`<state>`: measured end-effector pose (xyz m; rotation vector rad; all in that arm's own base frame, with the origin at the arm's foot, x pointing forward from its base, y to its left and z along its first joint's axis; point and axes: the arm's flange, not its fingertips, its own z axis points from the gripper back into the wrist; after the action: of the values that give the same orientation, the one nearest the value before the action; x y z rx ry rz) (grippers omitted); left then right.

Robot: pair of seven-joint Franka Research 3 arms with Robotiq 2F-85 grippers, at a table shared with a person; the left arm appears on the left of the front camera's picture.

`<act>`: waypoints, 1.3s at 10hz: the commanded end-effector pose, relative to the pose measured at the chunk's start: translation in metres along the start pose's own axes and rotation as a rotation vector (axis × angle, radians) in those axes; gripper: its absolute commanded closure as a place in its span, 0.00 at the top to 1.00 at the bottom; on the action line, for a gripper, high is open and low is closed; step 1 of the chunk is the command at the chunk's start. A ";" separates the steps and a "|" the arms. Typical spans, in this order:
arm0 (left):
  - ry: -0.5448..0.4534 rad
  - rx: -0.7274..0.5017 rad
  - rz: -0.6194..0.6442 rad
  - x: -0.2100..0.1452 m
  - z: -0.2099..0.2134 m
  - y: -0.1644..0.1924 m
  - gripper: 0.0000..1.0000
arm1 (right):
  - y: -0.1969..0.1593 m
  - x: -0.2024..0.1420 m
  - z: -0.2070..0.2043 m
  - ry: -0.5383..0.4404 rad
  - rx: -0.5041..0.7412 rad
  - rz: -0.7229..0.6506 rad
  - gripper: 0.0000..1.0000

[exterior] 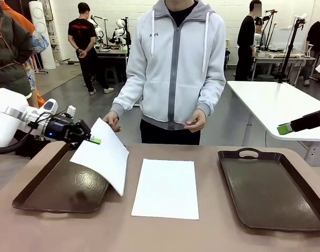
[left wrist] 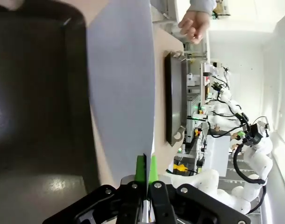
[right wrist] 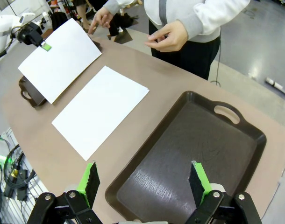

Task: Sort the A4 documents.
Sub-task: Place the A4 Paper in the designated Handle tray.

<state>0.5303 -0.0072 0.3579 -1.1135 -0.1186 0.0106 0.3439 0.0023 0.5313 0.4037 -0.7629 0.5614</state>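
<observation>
The left arm comes in from picture left, low over the desk (exterior: 165, 236), forearm approx. level, wrist aimed toward the middle. The left tool (exterior: 94, 139) is clamped tight on the middle of one edge of one A4 sheet (exterior: 102, 157). In the left wrist view its green pads press together w/ the paper's edge btwn them. That sheet hangs tilted in the air, its lower part above the inner rim of the left tray (exterior: 44, 191) & the desk beside it. Can't tell if its bottom corner touches anything.

The right arm shows at picture right, raised above the desk, fingertip pointing left. The right tool (right wrist: 145, 179) has its jaws spread wide w/ nothing btwn them. It hovers over the near end of the right tray (right wrist: 194, 140), a dark brown tray w/ a cut-out handle.

A second A4 sheet (exterior: 165, 188) lies flat on the desk btwn the two trays, touching neither.

A person (exterior: 173, 63) in a light grey hoodie stands at the far side. One hand (exterior: 113, 121) is just behind the held sheet's top edge; the other hand (exterior: 195, 123) is at waist height, fingers curled.
</observation>
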 end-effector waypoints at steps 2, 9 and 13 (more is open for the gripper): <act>0.022 0.106 -0.067 0.001 0.026 0.012 0.01 | -0.001 -0.001 -0.002 -0.002 0.015 -0.004 1.00; 0.059 0.363 0.011 0.026 0.042 0.044 0.01 | -0.001 -0.001 -0.002 -0.002 0.015 -0.004 1.00; 0.084 0.388 0.005 0.032 0.046 0.049 0.01 | -0.001 -0.001 -0.002 -0.002 0.015 -0.004 1.00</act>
<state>0.5562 0.0553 0.3323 -0.7448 -0.0532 -0.0087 0.3439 0.0019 0.5313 0.4031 -0.7628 0.5604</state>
